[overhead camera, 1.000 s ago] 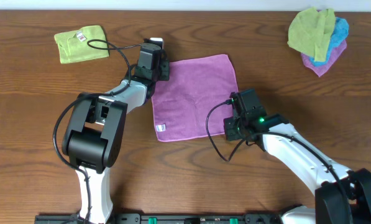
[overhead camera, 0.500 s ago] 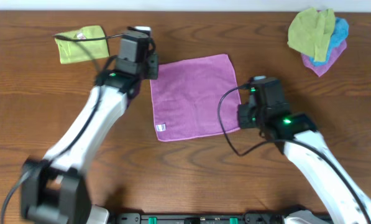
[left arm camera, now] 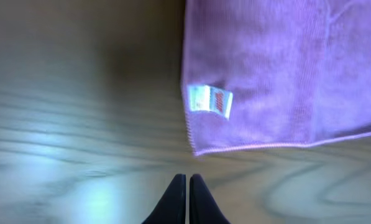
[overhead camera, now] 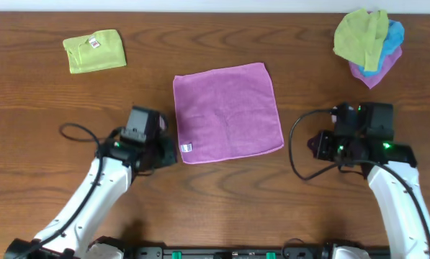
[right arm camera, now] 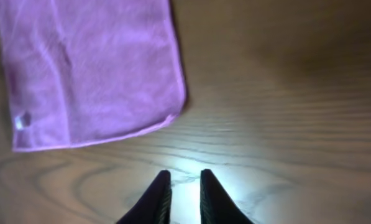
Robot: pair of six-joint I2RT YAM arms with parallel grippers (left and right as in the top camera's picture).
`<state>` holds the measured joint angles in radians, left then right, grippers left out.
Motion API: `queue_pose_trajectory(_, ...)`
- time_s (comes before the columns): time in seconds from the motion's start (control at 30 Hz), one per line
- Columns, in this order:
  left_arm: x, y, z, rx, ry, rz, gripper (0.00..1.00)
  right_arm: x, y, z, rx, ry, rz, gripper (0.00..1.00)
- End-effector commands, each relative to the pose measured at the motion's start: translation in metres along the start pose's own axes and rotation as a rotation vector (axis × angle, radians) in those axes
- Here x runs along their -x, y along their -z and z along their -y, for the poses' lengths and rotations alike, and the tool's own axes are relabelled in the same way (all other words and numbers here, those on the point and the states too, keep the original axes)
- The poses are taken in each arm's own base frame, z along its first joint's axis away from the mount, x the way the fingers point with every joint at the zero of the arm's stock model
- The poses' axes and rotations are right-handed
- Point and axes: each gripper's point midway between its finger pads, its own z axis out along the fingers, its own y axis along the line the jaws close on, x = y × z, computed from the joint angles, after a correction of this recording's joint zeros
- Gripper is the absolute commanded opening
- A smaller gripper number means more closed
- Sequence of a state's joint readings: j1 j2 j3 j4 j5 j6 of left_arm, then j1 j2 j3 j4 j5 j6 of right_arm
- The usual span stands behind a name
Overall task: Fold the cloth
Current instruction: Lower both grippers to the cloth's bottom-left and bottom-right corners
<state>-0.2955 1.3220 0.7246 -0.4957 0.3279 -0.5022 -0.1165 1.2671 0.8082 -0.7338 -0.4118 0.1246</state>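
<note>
Closed fingers [left arm camera: 173,202] near cloth [left arm camera: 266,74] corner

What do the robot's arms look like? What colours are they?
Both the left arm and the right arm have smooth white tube-shaped links with chunky black boxy parts at the joints and wrists. A thin black cable loops out beside each wrist, and small green lights glow on the black parts. Each arm ends in two slim, dark, pointed fingers.

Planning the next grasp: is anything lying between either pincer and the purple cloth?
Nothing visible. Only bare table lies between the left pincer and the cloth, and likewise for the right pincer.
</note>
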Motion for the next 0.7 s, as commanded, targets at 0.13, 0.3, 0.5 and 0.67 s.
queue_pose_trajectory(0.13, -0.030, -0.012, 0.002, -0.085, 0.187, -0.097, 0.31, -0.023, -0.037, -0.009, 0.160, -0.086, -0.161, 0.27)
queue_pose_trajectory(0.3, -0.032, -0.015, -0.003, -0.067, 0.191, -0.102, 0.60, -0.026, -0.053, -0.006, 0.180, -0.108, -0.200, 0.30)
queue_pose_trajectory(0.5, -0.019, -0.039, 0.006, -0.130, 0.182, -0.108, 0.71, -0.017, -0.058, -0.005, 0.183, -0.107, -0.171, 0.34)
queue_pose_trajectory(0.67, -0.018, -0.062, 0.007, -0.157, 0.190, -0.142, 0.69, -0.012, -0.060, -0.003, 0.170, -0.110, -0.154, 0.34)
